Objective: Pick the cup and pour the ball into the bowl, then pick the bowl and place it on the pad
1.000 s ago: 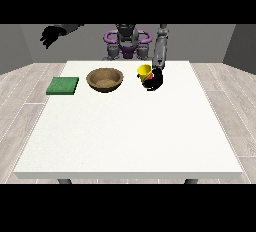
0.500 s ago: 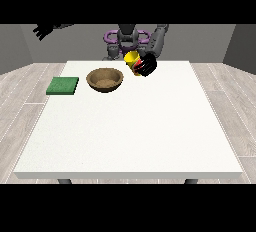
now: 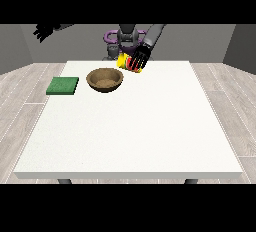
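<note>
Mid-pour stage, judging by the layout: yellow cup [image 3: 128,62] lifted off the white desk [image 3: 150,126] and tipped on its side, fingers of the hand at the view's right [image 3: 140,57] curled round it, cup just behind and to the right of the brown bowl [image 3: 105,80]. To do this step well: carry the cup a little further toward the bowl so the mouth hangs over the bowl's middle rather than its far rim, keep tipping slowly so the ball rolls out and does not bounce over the edge, hold low over the bowl, then set the cup down well apart from the bowl and the green pad [image 3: 63,85] to leave room for the lift. Pad lying flat near the desk's left side, beside the bowl but apart from it. Hand at the view's left [image 3: 46,31] raised high and away from everything, fingers spread, holding nothing. Ball not to be made out: possibly inside the cup, hidden by fingers. Exact direction of the cup's mouth hard to tell. Bowl's inside apparently without a ball.
</note>
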Controlling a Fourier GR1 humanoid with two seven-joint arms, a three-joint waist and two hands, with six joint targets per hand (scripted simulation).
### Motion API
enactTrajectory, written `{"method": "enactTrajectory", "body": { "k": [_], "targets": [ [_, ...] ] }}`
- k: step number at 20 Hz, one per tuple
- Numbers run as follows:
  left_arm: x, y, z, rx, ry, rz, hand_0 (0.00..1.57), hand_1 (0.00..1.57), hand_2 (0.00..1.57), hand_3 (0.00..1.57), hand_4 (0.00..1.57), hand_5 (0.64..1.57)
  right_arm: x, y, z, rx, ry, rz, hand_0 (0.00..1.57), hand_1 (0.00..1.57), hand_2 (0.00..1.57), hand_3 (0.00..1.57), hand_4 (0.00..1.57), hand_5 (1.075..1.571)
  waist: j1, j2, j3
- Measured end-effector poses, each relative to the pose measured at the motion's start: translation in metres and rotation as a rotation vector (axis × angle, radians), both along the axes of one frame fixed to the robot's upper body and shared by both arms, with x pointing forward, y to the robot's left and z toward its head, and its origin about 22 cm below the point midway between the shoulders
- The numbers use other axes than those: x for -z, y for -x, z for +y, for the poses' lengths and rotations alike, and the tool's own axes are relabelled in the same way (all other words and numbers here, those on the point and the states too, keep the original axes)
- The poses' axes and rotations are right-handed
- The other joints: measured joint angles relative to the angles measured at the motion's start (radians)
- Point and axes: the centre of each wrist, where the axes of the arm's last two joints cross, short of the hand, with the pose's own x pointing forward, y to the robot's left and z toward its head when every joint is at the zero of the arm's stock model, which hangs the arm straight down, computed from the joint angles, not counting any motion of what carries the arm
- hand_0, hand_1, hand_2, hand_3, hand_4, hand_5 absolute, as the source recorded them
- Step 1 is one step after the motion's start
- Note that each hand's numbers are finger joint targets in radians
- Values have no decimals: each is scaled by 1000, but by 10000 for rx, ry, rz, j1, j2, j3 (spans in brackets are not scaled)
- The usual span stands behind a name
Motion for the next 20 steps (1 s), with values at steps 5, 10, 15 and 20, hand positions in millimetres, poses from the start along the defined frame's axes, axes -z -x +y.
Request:
{"method": "enactTrajectory", "body": {
  "k": [5, 10, 15, 20],
  "targets": [
    [-22, -8, -34, 52, -1606, 33, 1311, 1311, 1571, 1571, 1470, 1529, 7, 2, -17, -113, -167, 168, 0, 0, 0, 172, 699, 1560, -18, -80, -14],
    [-41, -15, -57, -106, -3764, -283, 1487, 1487, 1571, 1571, 1191, 1561, 14, -4, -11, -293, -226, 322, 0, 0, 0, 250, 697, 1555, -169, -225, -21],
    [-60, -19, -77, -220, -6115, -841, 730, 730, 1571, 1569, 1012, 1570, 14, -12, -11, -355, -279, 283, 0, 0, 0, 300, 699, 1555, -275, -222, -23],
    [-72, -9, -98, -42, -7710, -975, 333, 333, 1276, 1571, 1091, 1569, 17, -26, 6, -588, -300, 217, 0, 0, 0, 329, 686, 1549, -465, -123, -29]
  ]
}}
